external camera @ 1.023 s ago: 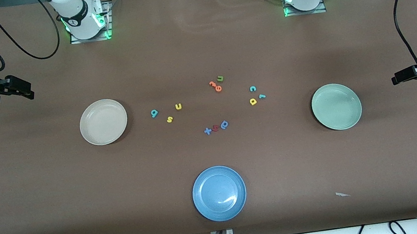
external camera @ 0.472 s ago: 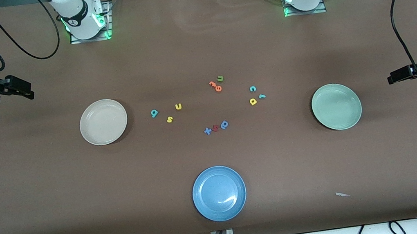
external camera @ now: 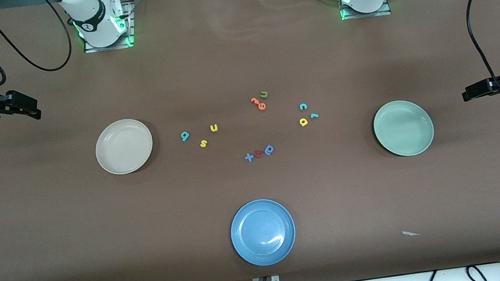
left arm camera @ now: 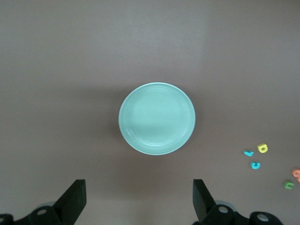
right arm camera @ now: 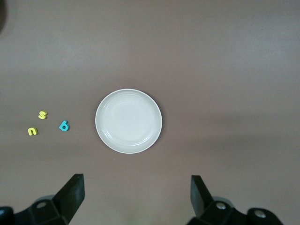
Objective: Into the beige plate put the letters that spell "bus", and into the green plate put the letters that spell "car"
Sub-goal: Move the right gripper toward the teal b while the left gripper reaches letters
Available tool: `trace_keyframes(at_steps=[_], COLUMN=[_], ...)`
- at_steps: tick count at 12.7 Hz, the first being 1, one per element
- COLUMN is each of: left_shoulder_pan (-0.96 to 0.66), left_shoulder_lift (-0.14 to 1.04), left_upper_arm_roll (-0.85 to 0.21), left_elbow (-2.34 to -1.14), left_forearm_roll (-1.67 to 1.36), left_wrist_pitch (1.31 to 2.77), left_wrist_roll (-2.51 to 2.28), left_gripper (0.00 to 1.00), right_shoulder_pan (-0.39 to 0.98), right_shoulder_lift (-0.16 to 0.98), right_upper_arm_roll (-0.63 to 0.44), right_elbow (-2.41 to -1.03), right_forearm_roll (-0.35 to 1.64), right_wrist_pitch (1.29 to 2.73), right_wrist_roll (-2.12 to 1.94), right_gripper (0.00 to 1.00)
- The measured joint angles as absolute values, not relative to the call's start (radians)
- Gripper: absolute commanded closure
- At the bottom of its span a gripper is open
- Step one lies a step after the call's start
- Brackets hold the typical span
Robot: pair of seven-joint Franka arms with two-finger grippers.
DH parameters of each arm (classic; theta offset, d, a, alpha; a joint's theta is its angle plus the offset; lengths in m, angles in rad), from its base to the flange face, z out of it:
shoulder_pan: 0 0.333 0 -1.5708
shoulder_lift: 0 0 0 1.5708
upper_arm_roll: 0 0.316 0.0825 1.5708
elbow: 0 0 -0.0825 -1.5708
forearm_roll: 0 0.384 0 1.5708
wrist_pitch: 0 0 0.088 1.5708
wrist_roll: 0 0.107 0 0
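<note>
The beige plate (external camera: 124,146) (right arm camera: 129,121) lies empty toward the right arm's end. Beside it on the table are the teal b (external camera: 185,136) (right arm camera: 64,125), yellow u (external camera: 214,127) (right arm camera: 32,131) and yellow s (external camera: 203,143) (right arm camera: 42,115). The green plate (external camera: 403,128) (left arm camera: 157,118) lies empty toward the left arm's end, with the teal c (external camera: 303,107) (left arm camera: 255,165), teal r (external camera: 314,115) (left arm camera: 248,153) and yellow a (external camera: 304,122) (left arm camera: 263,148) beside it. My left gripper (external camera: 467,95) (left arm camera: 138,187) hangs open and empty over the table's end past the green plate. My right gripper (external camera: 35,111) (right arm camera: 135,183) waits open and empty over the other end.
A blue plate (external camera: 263,232) sits near the front edge. Orange letters (external camera: 258,103) and a green u (external camera: 264,94) lie mid-table. A blue x (external camera: 248,157), a red letter (external camera: 258,153) and a blue a (external camera: 269,149) lie nearer the camera. A paper scrap (external camera: 410,233) lies near the front edge.
My left gripper has drifted a little toward the green plate. The right arm, plates and letters have not moved.
</note>
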State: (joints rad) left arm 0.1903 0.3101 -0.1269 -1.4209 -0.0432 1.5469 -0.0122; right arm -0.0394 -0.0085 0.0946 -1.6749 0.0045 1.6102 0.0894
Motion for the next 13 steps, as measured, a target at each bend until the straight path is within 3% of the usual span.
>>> trace_keyframes(at_steps=[7, 13], left_shoulder_pan=[0.053, -0.138], left_shoulder_lift=[0.348, 0.367], left_upper_arm_roll=[-0.134, -0.15], left_elbow=[-1.452, -1.639], left_forearm_roll=[-0.159, -0.159], left_wrist_pitch=[1.578, 1.893], left_wrist_roll=[-0.266, -0.639], left_gripper=[0.0, 0.0], right_shoulder_pan=[-0.039, 0.007], right_shoulder_lift=[-0.008, 0.034], right_upper_arm_roll=[0.1, 0.132], right_elbow=[-1.675, -1.69], right_forearm_roll=[0.005, 0.008], right_wrist_pitch=[1.61, 1.634], right_wrist_roll=[0.089, 0.167], right_gripper=[0.0, 0.0])
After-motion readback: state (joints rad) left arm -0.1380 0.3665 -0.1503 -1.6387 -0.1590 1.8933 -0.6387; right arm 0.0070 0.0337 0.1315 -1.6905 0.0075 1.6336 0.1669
